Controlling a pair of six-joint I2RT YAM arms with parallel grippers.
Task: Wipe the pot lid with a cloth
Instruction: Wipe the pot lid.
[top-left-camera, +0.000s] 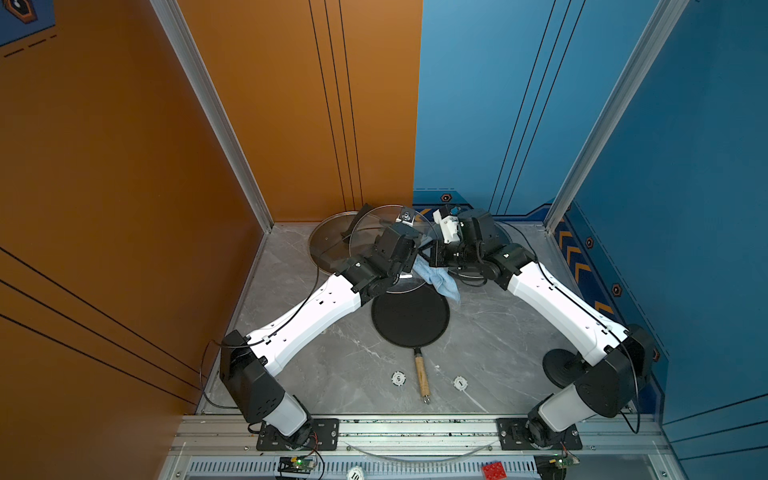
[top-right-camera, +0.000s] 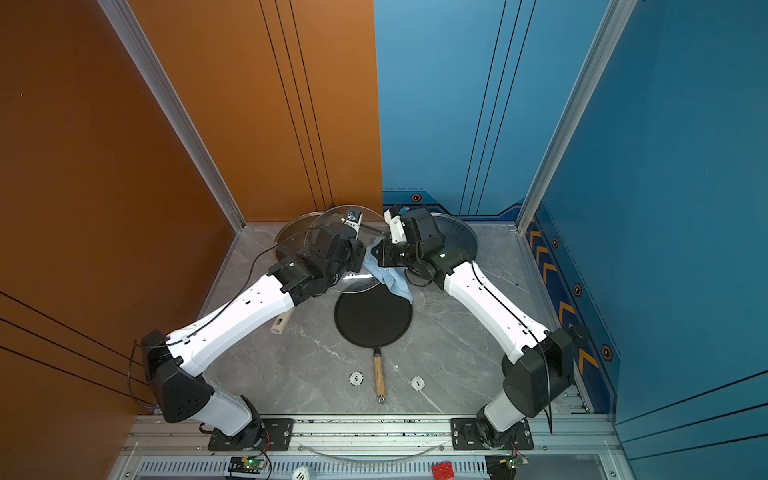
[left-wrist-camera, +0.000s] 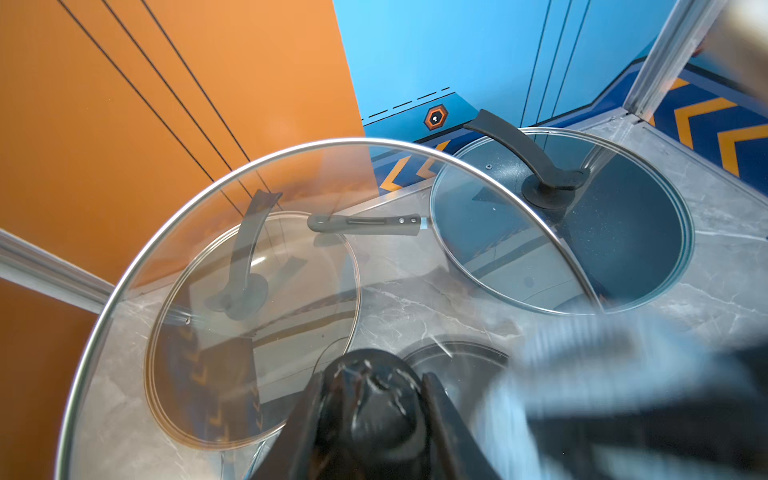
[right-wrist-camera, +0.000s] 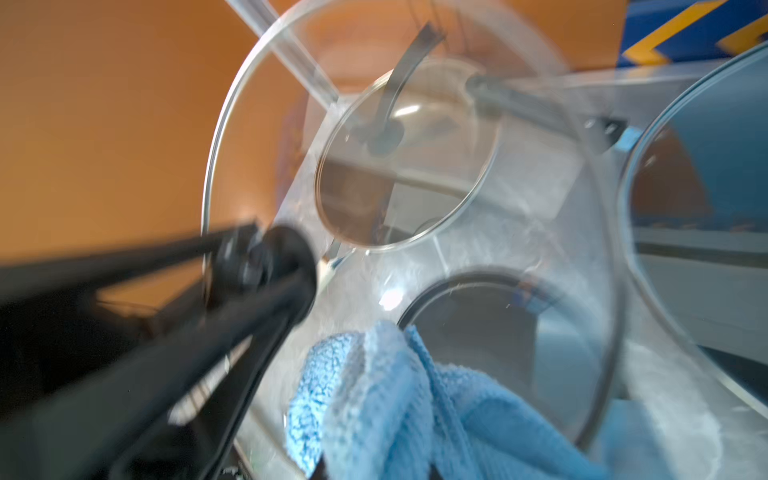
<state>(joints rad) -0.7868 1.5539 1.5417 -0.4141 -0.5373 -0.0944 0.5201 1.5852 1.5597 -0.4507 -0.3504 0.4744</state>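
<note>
Black flat pan (top-left-camera: 410, 316) sits nearest on the worktop (top-left-camera: 332, 365), with nothing touching it. Above its far edge, the right jaws are closed tight on the cloth (right-wrist-camera: 374, 395). It is bunched at the knob-side face of the pot lid (left-wrist-camera: 374, 174); blur hides whether they touch. Left jaws clamp the lid's knob (left-wrist-camera: 370, 395), holding the lid tilted off the worktop. Judgement: wiping is in hand. Press lightly, sweep from knob to rim, and grip the knob firmly against twisting. Beyond lie a smaller lid (top-left-camera: 328, 241) and a lidded dark pan (left-wrist-camera: 644, 249).

cloth (top-left-camera: 440, 283) just right of the tilted pot lid (top-left-camera: 374, 224), flat pan (top-left-camera: 410, 316) in front, second lid (top-left-camera: 327, 243) behind on the left
</note>
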